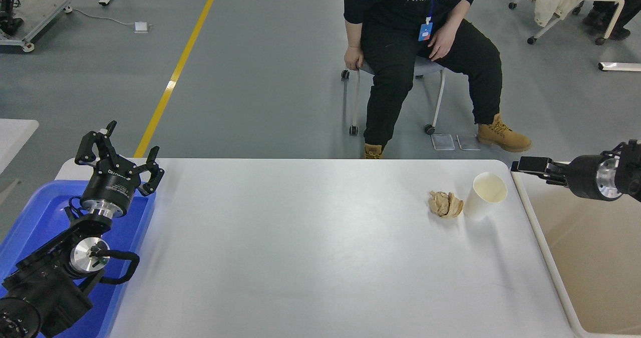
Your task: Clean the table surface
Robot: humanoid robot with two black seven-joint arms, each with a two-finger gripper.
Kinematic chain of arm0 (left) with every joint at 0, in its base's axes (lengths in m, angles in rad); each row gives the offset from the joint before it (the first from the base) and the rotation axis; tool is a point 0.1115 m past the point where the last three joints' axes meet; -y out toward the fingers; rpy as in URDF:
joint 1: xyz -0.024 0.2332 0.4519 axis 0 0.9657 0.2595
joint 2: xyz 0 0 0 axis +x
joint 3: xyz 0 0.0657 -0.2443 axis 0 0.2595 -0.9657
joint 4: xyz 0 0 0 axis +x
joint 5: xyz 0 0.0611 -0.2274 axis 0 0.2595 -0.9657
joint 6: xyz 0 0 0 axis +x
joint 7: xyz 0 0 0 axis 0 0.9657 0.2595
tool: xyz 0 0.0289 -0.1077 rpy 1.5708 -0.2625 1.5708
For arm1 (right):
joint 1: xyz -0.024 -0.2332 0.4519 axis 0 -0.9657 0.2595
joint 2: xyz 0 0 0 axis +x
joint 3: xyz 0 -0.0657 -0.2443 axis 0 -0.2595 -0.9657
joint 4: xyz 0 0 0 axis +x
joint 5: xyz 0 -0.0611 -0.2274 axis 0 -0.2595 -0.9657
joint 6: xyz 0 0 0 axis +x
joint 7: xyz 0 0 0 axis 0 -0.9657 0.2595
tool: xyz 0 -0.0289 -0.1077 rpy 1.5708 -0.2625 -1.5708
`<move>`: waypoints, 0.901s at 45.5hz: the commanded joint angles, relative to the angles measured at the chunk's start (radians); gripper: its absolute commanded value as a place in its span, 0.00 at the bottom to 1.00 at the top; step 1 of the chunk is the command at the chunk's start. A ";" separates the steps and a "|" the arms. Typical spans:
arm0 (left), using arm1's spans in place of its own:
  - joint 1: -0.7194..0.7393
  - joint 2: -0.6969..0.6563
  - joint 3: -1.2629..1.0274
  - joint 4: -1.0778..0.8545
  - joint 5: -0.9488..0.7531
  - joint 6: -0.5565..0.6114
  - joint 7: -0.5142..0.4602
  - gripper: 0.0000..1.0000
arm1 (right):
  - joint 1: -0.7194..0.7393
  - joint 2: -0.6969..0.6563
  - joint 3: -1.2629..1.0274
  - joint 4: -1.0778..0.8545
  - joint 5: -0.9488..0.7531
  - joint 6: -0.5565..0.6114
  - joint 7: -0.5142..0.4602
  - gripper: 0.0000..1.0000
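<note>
We see the white worktop (300, 248) filling the middle of the view, its near edge cut off at six o'clock. Toward three o'clock on it a white paper cup (484, 196) stands with its open mouth tipped slightly to the camera, and a crumpled brown paper wad (445, 204) lies just beside it on the nine o'clock side; we cannot tell whether the two touch.

At about eight o'clock the left pincer (119, 149) points away from us with its fingers spread and nothing between them, above the far corner of a blue tray (35, 213). The arm behind it hides much of that tray, and the picture's edge cuts off the rest.

At three o'clock the right pincer (532, 165) reaches in edge-on over the far rim of a cream bin (538, 223), level with the cup's top and apart from it. Seen from the side, it shows as one flat bar, so we cannot tell how its fingers stand.

At about one o'clock a person (420, 42) in black sits on a chair, cut off above the chest.
</note>
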 commanded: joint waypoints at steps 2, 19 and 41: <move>0.000 -0.001 0.000 0.000 0.000 0.000 0.000 1.00 | -0.063 0.082 -0.002 -0.058 0.065 -0.011 0.002 0.99; 0.000 0.000 0.000 0.000 0.000 0.000 0.000 1.00 | -0.129 0.188 -0.027 -0.170 0.049 -0.134 0.004 0.96; 0.000 0.000 0.000 0.000 0.000 0.000 0.000 1.00 | -0.143 0.237 -0.085 -0.228 0.043 -0.184 0.005 0.82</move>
